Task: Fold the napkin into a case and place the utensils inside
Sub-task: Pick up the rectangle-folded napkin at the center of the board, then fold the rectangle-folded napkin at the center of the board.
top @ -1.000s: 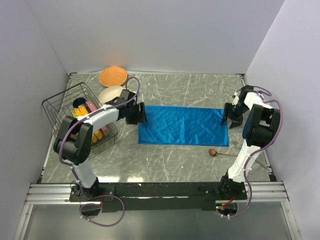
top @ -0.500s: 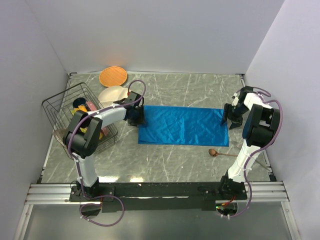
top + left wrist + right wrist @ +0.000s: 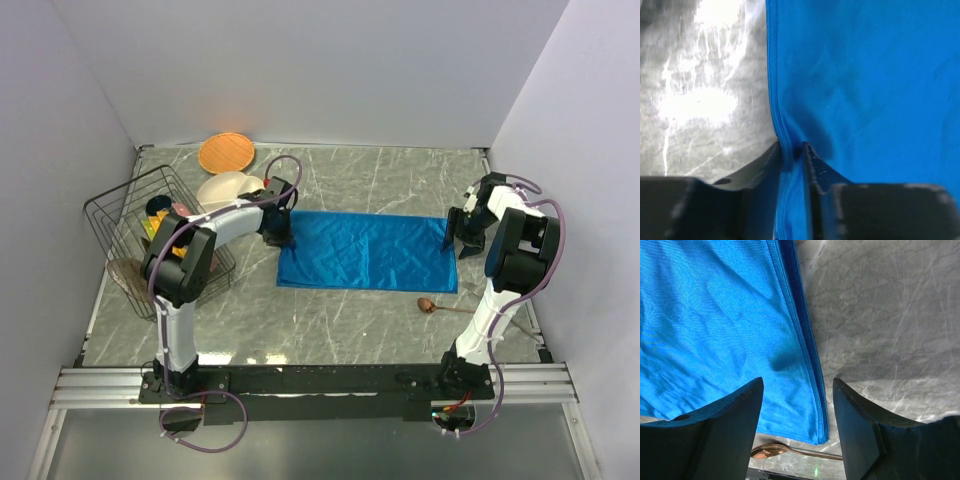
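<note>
Top external view: left gripper (image 3: 285,239) pinches the long napkin's (image 3: 365,252) left end; right gripper (image 3: 451,242) hangs open over its right end.

Right wrist feed up: my right gripper (image 3: 798,381) hangs with its jaws spread wide, straddling the napkin's hemmed edge. The napkin (image 3: 715,315) fills the upper left, bright blue and lightly creased, with a small dark shadow on it just inside that edge. The edge slants down between the jaws to a corner close to the right-hand jaw, and I can make out a second layer peeking out along it. Past the edge it's grey marbled table (image 3: 890,315). Just beyond the napkin's lower border lies the spoon (image 3: 767,451), its brown bowl close to the cloth and its thin handle running along below the corner. I can't tell whether the jaws touch the cloth.
</note>
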